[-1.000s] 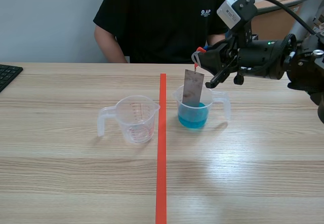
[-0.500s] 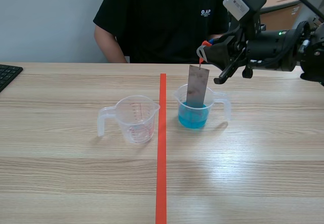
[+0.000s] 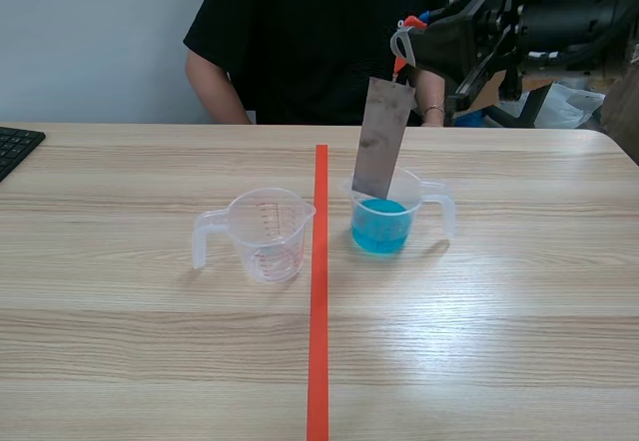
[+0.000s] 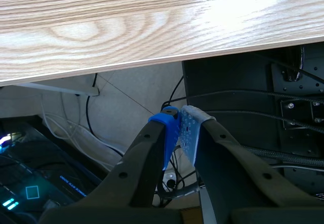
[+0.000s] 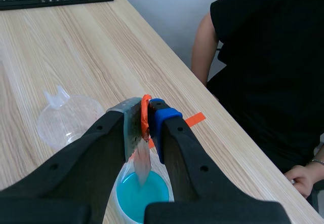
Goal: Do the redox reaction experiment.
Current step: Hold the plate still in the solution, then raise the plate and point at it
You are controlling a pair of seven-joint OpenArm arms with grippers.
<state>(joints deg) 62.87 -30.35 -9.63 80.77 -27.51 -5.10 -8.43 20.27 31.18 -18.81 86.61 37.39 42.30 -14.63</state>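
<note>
Red graduation marks run down the empty clear plastic measuring cup (image 3: 268,233), too small to read. The keys of the black keyboard (image 3: 15,147) at the wooden table's (image 3: 150,361) edge are just as illegible.

Raised above the table on the far side, the right gripper (image 3: 407,44) has its jaws pressed tight on an orange-red tab (image 5: 146,102) at the top of a thin grey metal strip (image 3: 379,137). The strip hangs from it at a slight tilt. Its lower end sits inside the mouth of the clear plastic cup of blue liquid (image 3: 384,217); whether it touches the liquid cannot be told. That cup stands just to the right of the orange-red tape line, handle turned away from the line. The empty cup stands on the other side of the line, handle outward, well apart from the gripper.

Off the table's edge, the left gripper (image 4: 179,125) hangs with its jaws together, blue pad against pale dotted pad, holding nothing; cables and black equipment lie ahead of it.

Across the table sits a person in a black shirt (image 3: 300,32), one hand (image 5: 298,176) resting near the table's edge.
</note>
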